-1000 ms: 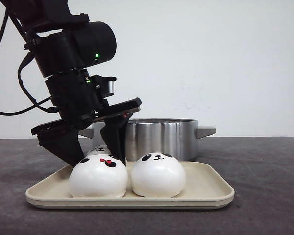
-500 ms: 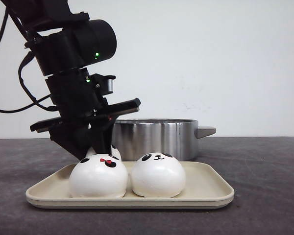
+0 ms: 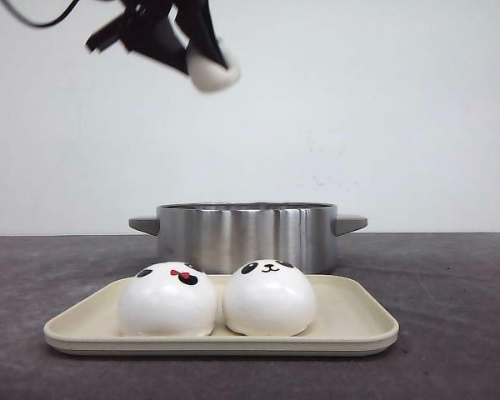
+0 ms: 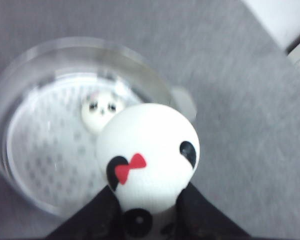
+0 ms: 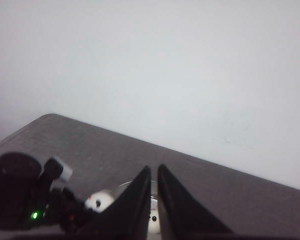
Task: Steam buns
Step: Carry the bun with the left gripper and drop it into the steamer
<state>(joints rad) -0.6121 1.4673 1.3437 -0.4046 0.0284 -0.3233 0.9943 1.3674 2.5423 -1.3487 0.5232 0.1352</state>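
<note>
A steel pot (image 3: 246,236) stands behind a cream tray (image 3: 350,321) bearing two buns (image 3: 167,298); a fourth bun (image 4: 101,109) lies inside the pot. High above, the left gripper (image 3: 183,46) clamps another bun (image 3: 213,75); the right gripper (image 5: 154,197) is nearly closed, empty

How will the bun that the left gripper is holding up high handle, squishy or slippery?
The bun is probably soft: it bulges wider than the left gripper pinching its face. Its glossy skin may slip in that hold. Being round, it would likely roll if dropped into the pot.
</note>
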